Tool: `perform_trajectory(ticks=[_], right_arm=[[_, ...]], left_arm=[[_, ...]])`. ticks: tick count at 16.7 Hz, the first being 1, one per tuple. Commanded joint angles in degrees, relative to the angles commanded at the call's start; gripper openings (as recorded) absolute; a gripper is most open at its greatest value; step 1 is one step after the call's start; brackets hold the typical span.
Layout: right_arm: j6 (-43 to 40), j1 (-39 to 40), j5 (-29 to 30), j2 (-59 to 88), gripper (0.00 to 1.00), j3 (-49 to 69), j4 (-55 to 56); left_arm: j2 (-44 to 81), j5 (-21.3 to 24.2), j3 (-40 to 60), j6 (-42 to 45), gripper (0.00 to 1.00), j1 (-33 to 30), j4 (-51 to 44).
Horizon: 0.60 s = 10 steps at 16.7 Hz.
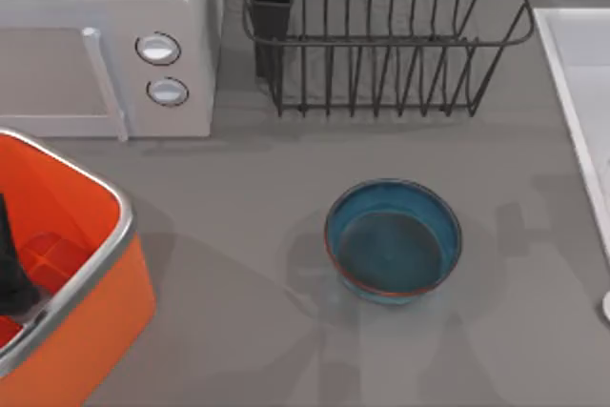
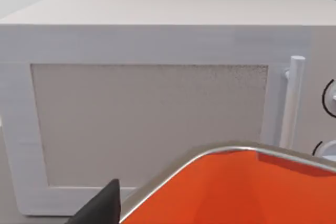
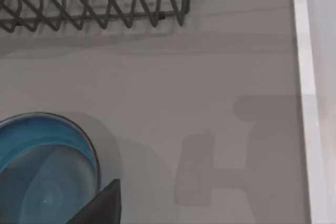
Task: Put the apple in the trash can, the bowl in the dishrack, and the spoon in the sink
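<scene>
Bowl point(image 1: 393, 240) sits upright on the grey surface point(image 1: 238, 226), in front of the dishrack point(image 1: 381, 35) and left of the sink point(image 1: 581, 102). The left hand point(image 1: 14, 274), a dark shape, reaches into the trash can point(image 1: 95, 283) beside the microwave point(image 1: 105, 35); I cannot tell its grip.
</scene>
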Motion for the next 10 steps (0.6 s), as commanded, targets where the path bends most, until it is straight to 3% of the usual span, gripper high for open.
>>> perform_trajectory(ticks=[5, 10], right_arm=[[7.39, 7.34, 0.54, 32.55, 1.00, 23.47, -19.36], [13.67, 13.08, 0.47, 54.20, 1.00, 42.37, -33.66]], left_arm=[[0.00, 0.00, 0.00, 0.00, 1.00, 0.00, 0.00], [0.00, 0.00, 0.00, 0.00, 1.00, 0.00, 0.00]])
